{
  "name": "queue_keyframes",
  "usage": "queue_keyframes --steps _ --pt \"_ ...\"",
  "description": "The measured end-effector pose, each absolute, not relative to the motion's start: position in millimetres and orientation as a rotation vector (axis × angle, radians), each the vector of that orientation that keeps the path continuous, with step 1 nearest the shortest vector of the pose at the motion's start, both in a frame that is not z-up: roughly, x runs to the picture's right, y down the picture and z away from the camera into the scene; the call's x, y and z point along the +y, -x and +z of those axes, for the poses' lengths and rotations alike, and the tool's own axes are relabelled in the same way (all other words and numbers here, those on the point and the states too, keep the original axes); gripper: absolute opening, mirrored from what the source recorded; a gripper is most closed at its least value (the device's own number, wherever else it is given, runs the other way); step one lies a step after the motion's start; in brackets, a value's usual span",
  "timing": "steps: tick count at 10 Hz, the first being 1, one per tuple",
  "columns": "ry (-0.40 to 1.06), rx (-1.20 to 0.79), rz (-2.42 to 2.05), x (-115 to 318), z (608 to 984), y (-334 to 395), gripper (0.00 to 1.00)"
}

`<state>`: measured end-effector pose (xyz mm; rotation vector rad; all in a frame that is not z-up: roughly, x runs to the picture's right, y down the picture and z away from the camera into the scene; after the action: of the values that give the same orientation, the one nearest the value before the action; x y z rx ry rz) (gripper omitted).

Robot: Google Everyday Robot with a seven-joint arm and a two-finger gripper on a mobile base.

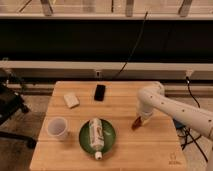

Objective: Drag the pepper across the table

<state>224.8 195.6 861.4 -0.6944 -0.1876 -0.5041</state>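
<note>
The pepper (136,123) is a small red-brown tapered thing held in my gripper on or just over the light wood table (120,150), right of the green plate. My gripper (143,118) is at the end of the white arm coming in from the right, pointing down right over the pepper's upper end and gripping it. The arm's wrist hides most of the gripper and part of the pepper.
A green plate (85,140) holds a white bottle (97,137) at the front middle. A white cup (57,128) stands front left. A pale block (71,100) and a black phone (100,92) lie toward the back. A black chair (10,102) stands left of the table.
</note>
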Motion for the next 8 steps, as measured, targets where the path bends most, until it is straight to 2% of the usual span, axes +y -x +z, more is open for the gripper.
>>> queue_keyframes --steps 8 --pt "0.694 -0.183 -0.537 181.3 872.4 -247.9 0.03"
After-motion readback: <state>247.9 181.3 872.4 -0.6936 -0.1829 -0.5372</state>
